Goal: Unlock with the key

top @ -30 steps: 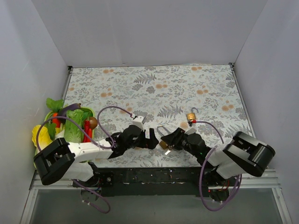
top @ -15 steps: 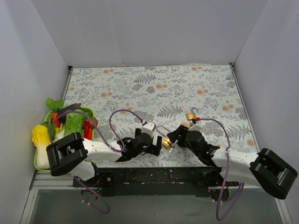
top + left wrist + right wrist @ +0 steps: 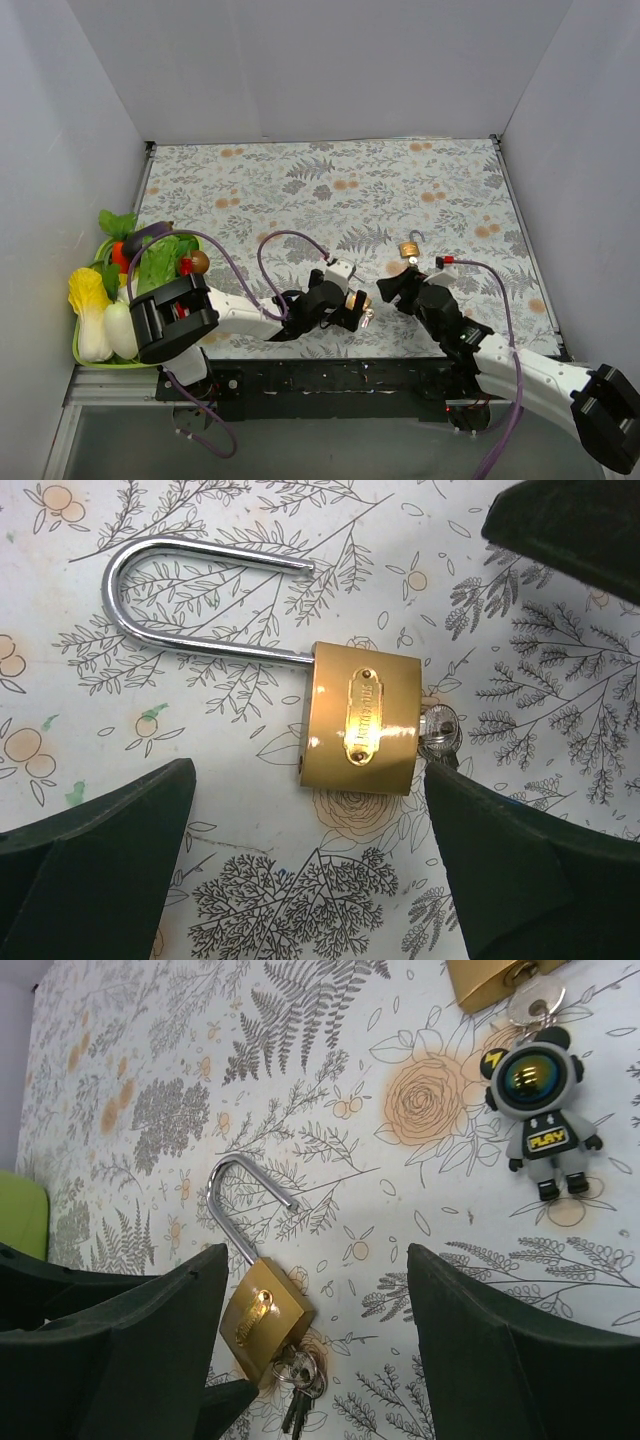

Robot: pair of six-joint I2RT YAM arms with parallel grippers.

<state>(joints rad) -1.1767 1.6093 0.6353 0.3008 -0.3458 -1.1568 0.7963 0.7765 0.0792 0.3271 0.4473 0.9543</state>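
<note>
A brass padlock (image 3: 365, 718) lies flat on the floral tablecloth with its steel shackle (image 3: 150, 570) swung open. A key (image 3: 440, 730) on a ring sits in its base. My left gripper (image 3: 305, 800) is open and empty, its fingers (image 3: 90, 870) on either side just short of the lock body. In the right wrist view the same padlock (image 3: 262, 1320) lies by the left finger, keys (image 3: 300, 1385) hanging from it. My right gripper (image 3: 318, 1270) is open and empty, just right of the lock. In the top view the padlock (image 3: 354, 299) lies between the left gripper (image 3: 345, 308) and the right gripper (image 3: 402, 290).
A second brass padlock (image 3: 409, 248) lies behind the right gripper, with a key and a grey robot-figure charm (image 3: 540, 1120). A green tray (image 3: 82, 350) of toy vegetables stands at the table's left edge. Grey walls close in three sides.
The right gripper has backed off to the right, away from the padlock. The left gripper has slid right up to the lock. The padlock now lies free on the cloth.
</note>
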